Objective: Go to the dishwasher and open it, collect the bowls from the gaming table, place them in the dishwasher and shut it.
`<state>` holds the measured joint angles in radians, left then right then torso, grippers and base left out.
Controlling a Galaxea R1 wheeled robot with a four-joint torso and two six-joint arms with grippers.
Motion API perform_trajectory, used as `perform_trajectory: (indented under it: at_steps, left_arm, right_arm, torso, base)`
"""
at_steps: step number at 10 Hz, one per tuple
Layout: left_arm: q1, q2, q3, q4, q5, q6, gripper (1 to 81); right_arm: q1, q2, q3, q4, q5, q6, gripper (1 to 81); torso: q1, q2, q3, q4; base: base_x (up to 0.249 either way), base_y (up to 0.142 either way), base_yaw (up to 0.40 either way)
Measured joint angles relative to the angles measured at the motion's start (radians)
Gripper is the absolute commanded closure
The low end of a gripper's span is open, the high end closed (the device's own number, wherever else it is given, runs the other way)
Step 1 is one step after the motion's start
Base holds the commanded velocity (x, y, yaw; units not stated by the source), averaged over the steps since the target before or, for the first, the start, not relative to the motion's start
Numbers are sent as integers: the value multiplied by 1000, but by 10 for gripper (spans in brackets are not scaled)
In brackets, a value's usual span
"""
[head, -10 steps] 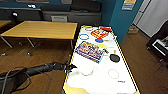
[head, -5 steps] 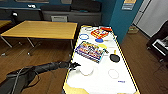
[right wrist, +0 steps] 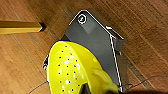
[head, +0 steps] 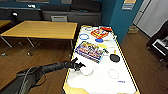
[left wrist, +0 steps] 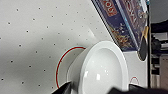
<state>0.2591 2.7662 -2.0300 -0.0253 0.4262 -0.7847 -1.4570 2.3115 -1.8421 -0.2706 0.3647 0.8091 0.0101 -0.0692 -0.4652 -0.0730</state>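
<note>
Our left gripper [head: 80, 66] reaches a white bowl [head: 87, 70] on the white, speckled gaming counter [head: 100, 82], the bowl standing upright just in front of a colourful board-game box [head: 90, 51]. In the left wrist view the bowl [left wrist: 100, 68] sits over a red ring printed on the counter, its glossy inside catching the light; dark fingertips [left wrist: 62, 88] flank the rim, spread rather than pressed together, though whether they already touch it we cannot tell. We judge the bowl stiff, smooth and likely slippery, breakable if ceramic, and light enough for one arm; the thin rim wall nearest the gripper looks the best place to pinch. Our right gripper carries a yellow perforated bowl [right wrist: 72, 72] above the wooden floor [right wrist: 22, 57]; we cannot make out its fingers' spread.
</note>
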Motion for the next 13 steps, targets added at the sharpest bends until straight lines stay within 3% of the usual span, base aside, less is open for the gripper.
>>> perform_trajectory:
  at_steps: [6,7,8,9,11,13]
  left_arm:
    - [32,156,-219,3,29,2,10]
    - [47,179,-246,5,29,2,811]
    - [64,191,-272,35,47,46,811]
    - [76,205,-268,102,59,3,811]
    - [74,202,-244,154,69,3,811]
    - [79,171,-138,163,98,3,811]
  right_arm:
    - [6,19,-38,0,-3,0,811]
    - [6,21,-41,0,-2,0,811]
    - [6,26,-44,0,-3,-1,811]
    - [8,31,-46,-3,-5,0,811]
    - [11,32,-47,-3,-6,0,811]
    - [11,27,-42,-3,-7,0,811]
  torso:
    - [0,1,0,0]
    - [0,1,0,0]
    - [0,1,0,0]
    - [0,1,0,0]
    - [0,1,0,0]
    - [1,1,0,0]
  base:
    - [0,0,0]
    - [0,0,0]
    - [0,0,0]
    - [0,0,0]
    - [0,0,0]
    - [0,0,0]
